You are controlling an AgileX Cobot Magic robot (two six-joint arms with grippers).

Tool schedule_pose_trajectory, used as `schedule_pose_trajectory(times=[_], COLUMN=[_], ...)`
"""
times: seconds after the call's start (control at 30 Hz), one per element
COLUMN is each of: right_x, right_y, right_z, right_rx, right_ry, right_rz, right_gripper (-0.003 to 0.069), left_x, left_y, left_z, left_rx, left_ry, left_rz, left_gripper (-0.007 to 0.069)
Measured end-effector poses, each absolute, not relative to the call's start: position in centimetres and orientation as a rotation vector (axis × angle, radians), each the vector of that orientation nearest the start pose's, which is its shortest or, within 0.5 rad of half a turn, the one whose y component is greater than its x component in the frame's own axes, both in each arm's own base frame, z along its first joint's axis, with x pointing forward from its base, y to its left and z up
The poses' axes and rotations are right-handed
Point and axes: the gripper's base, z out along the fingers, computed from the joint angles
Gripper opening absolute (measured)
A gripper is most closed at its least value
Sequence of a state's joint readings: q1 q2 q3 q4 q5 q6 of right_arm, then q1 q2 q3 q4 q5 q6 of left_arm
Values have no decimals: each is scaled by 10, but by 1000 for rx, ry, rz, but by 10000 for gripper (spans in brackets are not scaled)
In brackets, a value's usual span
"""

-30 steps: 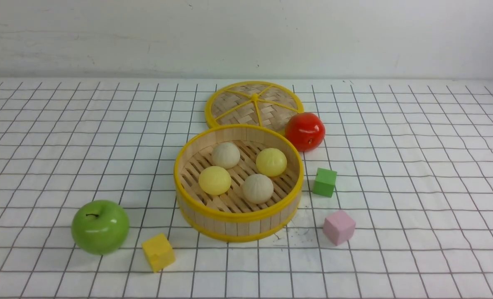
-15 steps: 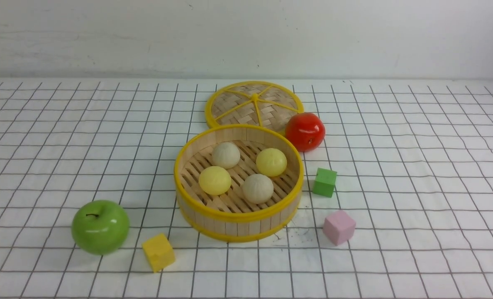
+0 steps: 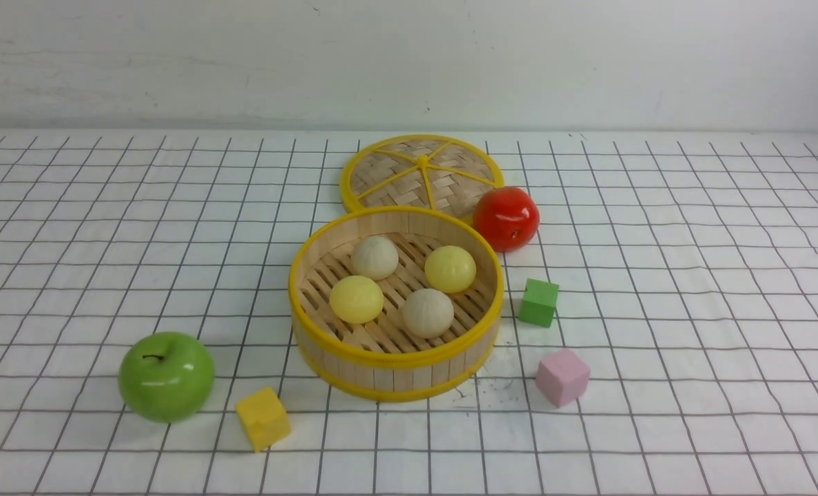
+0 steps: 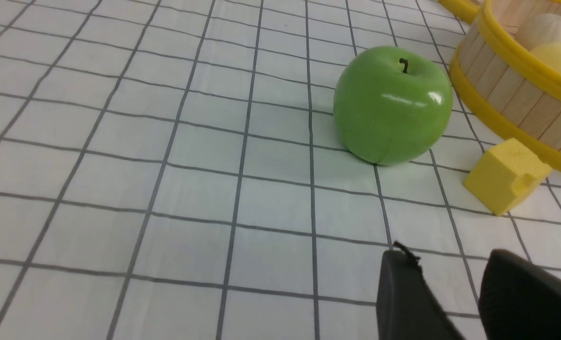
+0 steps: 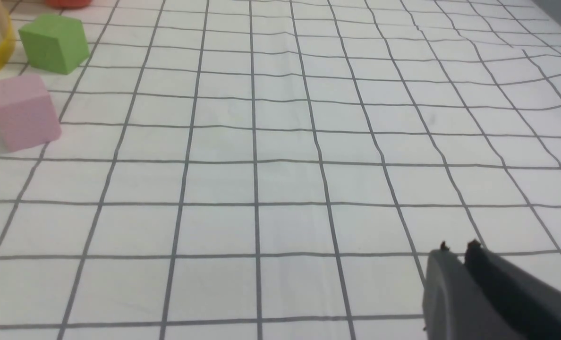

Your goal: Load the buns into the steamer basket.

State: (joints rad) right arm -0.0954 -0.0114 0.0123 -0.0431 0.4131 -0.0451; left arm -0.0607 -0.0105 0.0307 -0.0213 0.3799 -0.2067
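Observation:
The steamer basket [image 3: 395, 358] stands mid-table. Inside it lie the buns: two pale yellow ones [image 3: 357, 299] [image 3: 450, 268] and two beige ones [image 3: 374, 257] [image 3: 427, 312]. The basket's wall [image 4: 512, 94] and two buns [image 4: 545, 30] also show in the left wrist view. My left gripper [image 4: 450, 259] is open and empty, low over the cloth, short of the green apple. My right gripper [image 5: 457, 248] is shut and empty, over bare cloth well to the right of the basket. Neither gripper shows in the front view.
The flat woven lid [image 3: 421, 172] lies behind the basket. A red apple [image 3: 506, 218] sits at the basket's far right, a green apple [image 3: 166, 376] at its near left. A yellow cube [image 3: 262, 417], a green cube [image 3: 539, 302] and a pink cube [image 3: 562, 376] lie around it.

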Motion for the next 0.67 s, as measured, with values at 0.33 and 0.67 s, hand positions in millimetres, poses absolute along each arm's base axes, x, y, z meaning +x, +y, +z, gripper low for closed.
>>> schedule_pose_trajectory(times=[0.33, 0.67], right_x=[51, 51], right_y=[-6, -6], right_z=[173, 173], right_rx=[22, 22], right_ry=[1899, 1899], right_rz=[-139, -139], right_gripper=[64, 73], left_x=[52, 52], left_y=[-4, -4], left_z=[169, 169], left_rx=[-151, -151], left_ry=[1883, 1883], left_rz=[-204, -204], left_gripper=[237, 237])
